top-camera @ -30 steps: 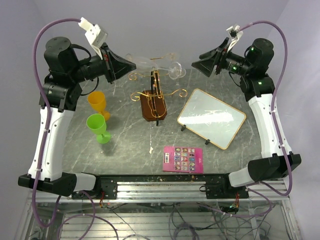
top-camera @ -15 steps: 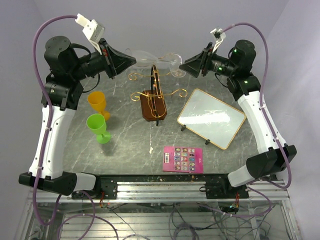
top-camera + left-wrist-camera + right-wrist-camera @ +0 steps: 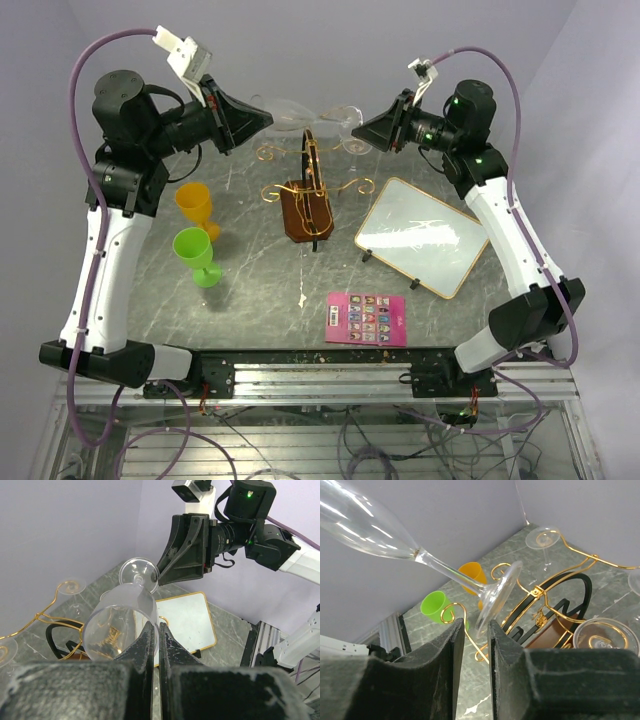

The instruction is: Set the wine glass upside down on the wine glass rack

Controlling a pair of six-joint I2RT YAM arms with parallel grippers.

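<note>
Top external view: a clear stemmed wine glass (image 3: 290, 108) lies on its side in the air, above the thin gold wire wine glass rack (image 3: 310, 185) on its dark brown wooden base. The rack stands on the grey marbled surface (image 3: 260, 290). The left end effector (image 3: 262, 118) is at the bowl, and the right end effector (image 3: 360, 130) is at the foot. An orange plastic cup (image 3: 194, 204), a green plastic cup (image 3: 196, 254), a gold-framed whiteboard (image 3: 422, 235) and a pink card (image 3: 367, 318) sit around the rack. This view does not show how either end effector is set.

Left wrist view: the left arm's 2 fingers (image 3: 142, 652) are almost together, clamped on the bowl's wall at its rim. The stem points away towards the right end effector, which is just beside the foot.

Right wrist view: the right arm's 2 fingers (image 3: 451, 650) stand slightly apart, with the lower edge of the tilted foot in the gap at their tips. Whether they touch it cannot be told. The rack's scrolls lie just behind.
</note>
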